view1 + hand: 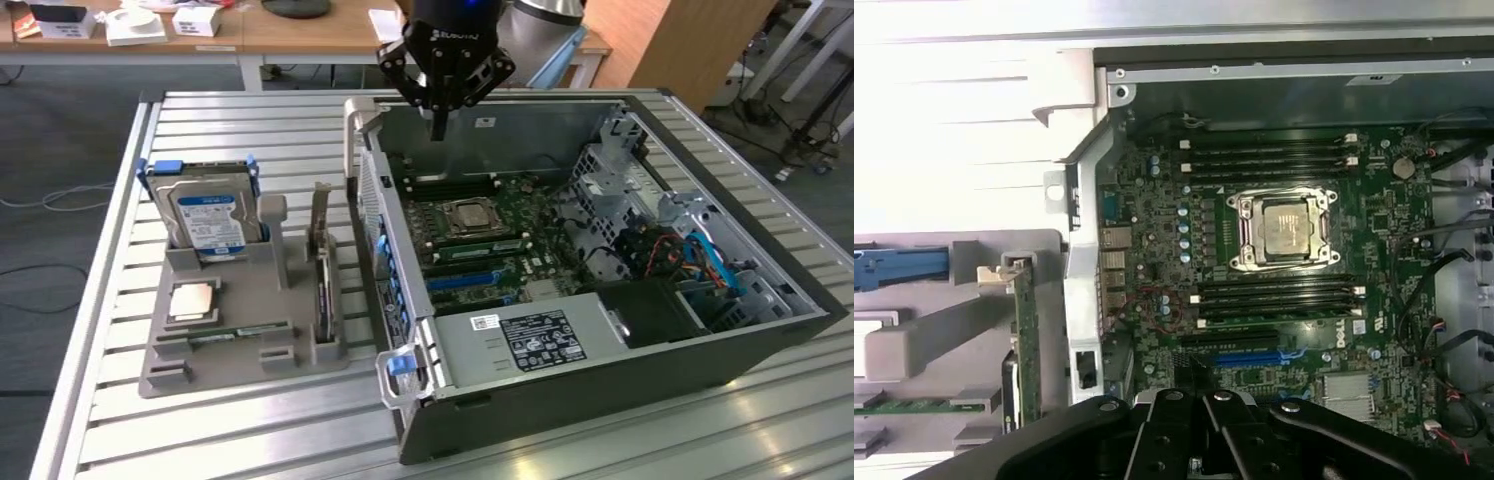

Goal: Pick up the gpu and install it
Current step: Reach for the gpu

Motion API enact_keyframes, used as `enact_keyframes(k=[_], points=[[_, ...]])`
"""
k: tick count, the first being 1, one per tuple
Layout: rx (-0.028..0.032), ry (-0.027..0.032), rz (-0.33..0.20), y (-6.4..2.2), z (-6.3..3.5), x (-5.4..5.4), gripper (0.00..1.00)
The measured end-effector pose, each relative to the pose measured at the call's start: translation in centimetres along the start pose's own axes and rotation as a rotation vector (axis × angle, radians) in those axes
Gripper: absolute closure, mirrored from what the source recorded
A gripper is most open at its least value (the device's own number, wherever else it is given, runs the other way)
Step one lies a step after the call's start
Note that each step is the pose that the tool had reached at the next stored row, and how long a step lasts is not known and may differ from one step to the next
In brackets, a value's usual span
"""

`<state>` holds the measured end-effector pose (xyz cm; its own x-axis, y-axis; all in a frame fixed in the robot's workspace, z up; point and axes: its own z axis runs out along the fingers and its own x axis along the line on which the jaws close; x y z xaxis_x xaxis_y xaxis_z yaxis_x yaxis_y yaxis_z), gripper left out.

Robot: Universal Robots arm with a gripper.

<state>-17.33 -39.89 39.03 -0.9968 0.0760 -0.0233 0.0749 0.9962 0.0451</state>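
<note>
While the gripper, jaws shut and empty, hangs over the case, the gpu stands on edge in the tray toward the exterior view's left, long axis parallel to the case side.

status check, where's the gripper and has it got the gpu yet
Gripper shut, empty, above the open computer case. Gpu on edge in the gray holder, untouched. Case wall between the two.

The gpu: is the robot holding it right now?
No, the gpu stands in the gray holder beside the computer case, while the shut gripper hangs empty over the case.
</note>
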Motion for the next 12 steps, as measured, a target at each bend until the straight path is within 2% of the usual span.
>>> enact_keyframes(k=[12], points=[[-0.0002, 0.0, 0.0, -0.25, 0.05, 3.2, 0.89]])
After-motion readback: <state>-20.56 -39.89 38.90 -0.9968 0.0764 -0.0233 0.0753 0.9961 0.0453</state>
